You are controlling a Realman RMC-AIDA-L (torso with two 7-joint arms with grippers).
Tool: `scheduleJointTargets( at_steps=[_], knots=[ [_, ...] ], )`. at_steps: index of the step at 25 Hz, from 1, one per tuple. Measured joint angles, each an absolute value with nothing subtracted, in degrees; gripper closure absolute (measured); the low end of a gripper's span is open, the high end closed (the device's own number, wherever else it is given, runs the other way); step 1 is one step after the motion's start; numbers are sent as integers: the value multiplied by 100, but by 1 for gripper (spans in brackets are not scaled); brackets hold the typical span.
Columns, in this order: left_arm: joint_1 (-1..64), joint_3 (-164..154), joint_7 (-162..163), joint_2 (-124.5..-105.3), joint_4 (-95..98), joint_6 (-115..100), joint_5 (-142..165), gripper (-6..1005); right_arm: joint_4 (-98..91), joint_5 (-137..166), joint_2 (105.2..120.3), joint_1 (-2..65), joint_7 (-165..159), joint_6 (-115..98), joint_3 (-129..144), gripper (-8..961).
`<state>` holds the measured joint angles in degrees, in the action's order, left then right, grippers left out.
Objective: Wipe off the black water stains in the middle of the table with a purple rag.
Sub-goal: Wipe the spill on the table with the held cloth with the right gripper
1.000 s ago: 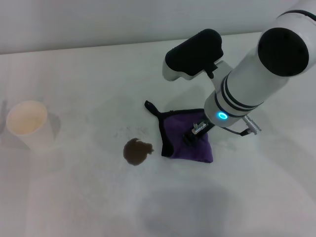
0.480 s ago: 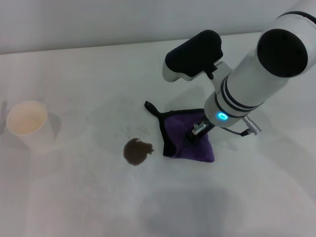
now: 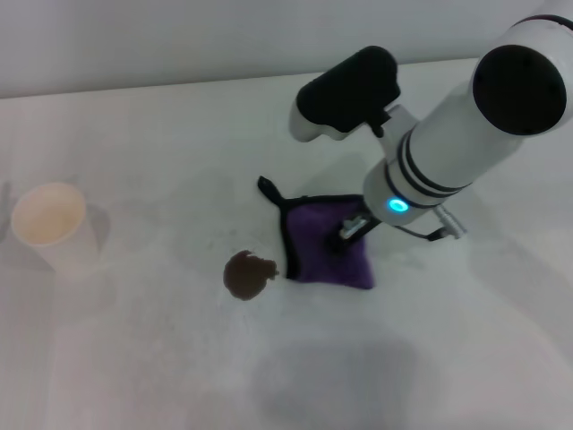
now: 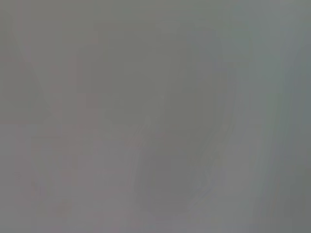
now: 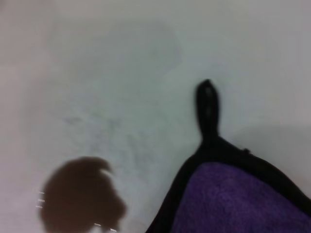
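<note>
Nearest the robot's body, the white tabletop (image 3: 161,358) lies bare, with a soft shadow across it. Beyond that, and to the left of the right claw (image 3: 351,228), sits the dark brown stain (image 3: 247,274), a roundish blotch with a ragged edge; the right wrist view shows it too (image 5: 80,196), with small glints on its wet surface. The purple rag (image 3: 327,244) lies directly under the right claw, its black-edged left side just beside the stain, a thin strip of white still between them. The right claw presses down onto the middle of the rag, its tips sunk in the cloth; whether it is clenched or released I cannot tell. The rag's black loop (image 3: 268,189) points away to the far left of the claw. Well off to the left stands a pale cup (image 3: 51,224). The left claw appears in no view; its wrist picture shows only grey blur
</note>
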<state>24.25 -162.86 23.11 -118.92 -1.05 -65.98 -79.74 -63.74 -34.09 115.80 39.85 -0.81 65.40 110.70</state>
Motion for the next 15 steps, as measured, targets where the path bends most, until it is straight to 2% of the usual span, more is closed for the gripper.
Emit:
scheduleJointTargets(
  at_steps=[15],
  knots=[
    [2461, -16286, 2312, -11882, -105, -6591, -7990, 112, -6075, -5049, 11619, 4042, 864, 5436, 11682, 898]
  ],
)
